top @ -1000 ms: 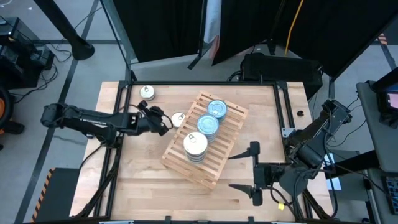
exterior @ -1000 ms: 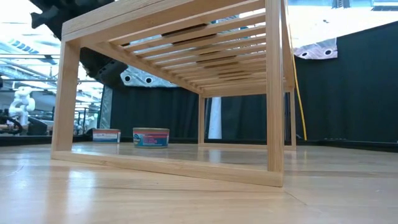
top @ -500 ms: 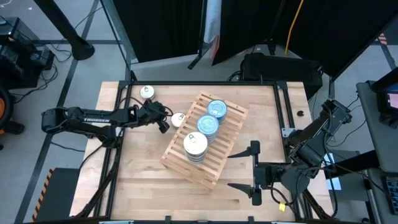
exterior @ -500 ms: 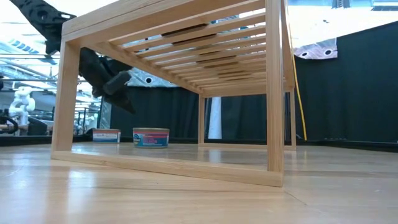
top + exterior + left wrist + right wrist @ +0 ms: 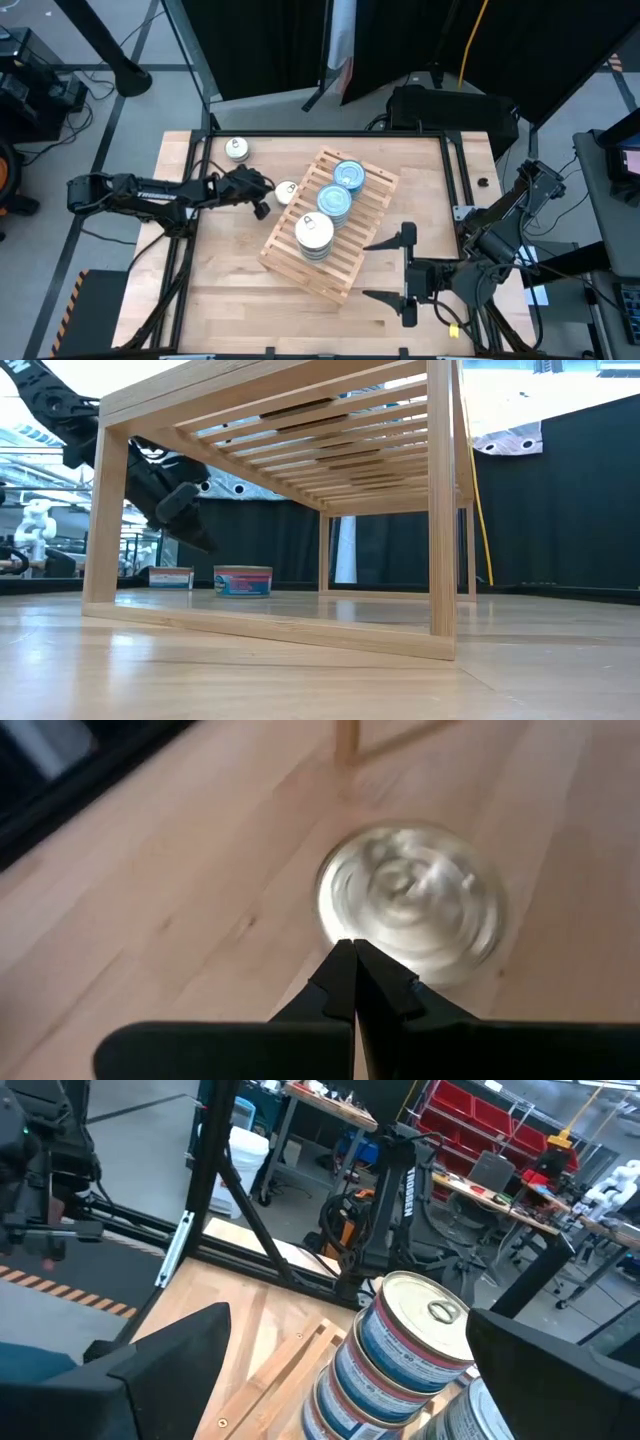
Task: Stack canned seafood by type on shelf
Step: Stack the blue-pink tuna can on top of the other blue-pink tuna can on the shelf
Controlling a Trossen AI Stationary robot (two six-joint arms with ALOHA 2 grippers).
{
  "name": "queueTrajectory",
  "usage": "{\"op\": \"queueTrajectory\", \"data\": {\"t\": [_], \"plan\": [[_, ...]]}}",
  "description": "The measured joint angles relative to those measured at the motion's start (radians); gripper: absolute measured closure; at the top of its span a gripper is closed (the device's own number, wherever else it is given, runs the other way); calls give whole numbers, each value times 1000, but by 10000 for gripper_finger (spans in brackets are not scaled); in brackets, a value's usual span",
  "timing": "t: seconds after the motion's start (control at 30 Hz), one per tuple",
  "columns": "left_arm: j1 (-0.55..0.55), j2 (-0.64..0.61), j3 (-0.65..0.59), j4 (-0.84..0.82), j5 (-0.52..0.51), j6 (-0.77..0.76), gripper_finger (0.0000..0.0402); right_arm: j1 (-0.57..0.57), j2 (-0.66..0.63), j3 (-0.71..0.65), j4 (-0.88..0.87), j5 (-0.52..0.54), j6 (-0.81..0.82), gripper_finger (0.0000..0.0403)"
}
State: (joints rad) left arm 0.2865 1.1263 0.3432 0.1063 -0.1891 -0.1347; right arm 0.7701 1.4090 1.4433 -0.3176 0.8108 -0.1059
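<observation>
Left gripper (image 5: 262,207) pinched shut above a loose silver-topped tin (image 5: 287,191) beside the shelf (image 5: 345,285).

Three stacks of tins sat on the shelf, mid-surface; another loose tin (image 5: 236,149) lay near the far left corner. To lift the nearer tin cleanly, I judged the gripper needed to spread first and straddle its rim. The right gripper (image 5: 406,270) waited wide open near the front edge. The tin's label was blurred.

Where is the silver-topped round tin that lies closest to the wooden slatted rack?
In the high view, the silver-topped tin sits on the tabletop, just left of the slatted rack, beside the shut left gripper.
</observation>
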Motion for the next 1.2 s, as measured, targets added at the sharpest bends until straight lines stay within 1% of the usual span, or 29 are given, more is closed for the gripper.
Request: {"op": "queueTrajectory", "data": {"t": [0.07,0.2,0.27,0.37,0.57,0.73,0.87,1.0,1.2], "plan": [[0,4,-18,68,9,11,400,-4,0,0,0,0,0,7],[0,15,-20,93,16,19,400,-12,0,0,0,-1,9,7],[0,31,-19,104,51,32,400,-12,0,0,0,0,9,7],[-7,65,-20,127,91,63,400,-12,0,0,-1,0,10,7],[-21,158,-20,202,91,90,400,-12,0,0,-1,0,8,7],[-21,177,-17,184,81,88,400,-12,0,0,-3,0,12,7],[-21,176,-16,168,79,56,400,-11,0,0,-8,0,16,7],[-27,160,-15,137,75,8,400,-11,0,0,-20,-1,38,7],[-52,123,-16,59,71,-119,400,-10,0,0,-36,-1,62,7]]}}
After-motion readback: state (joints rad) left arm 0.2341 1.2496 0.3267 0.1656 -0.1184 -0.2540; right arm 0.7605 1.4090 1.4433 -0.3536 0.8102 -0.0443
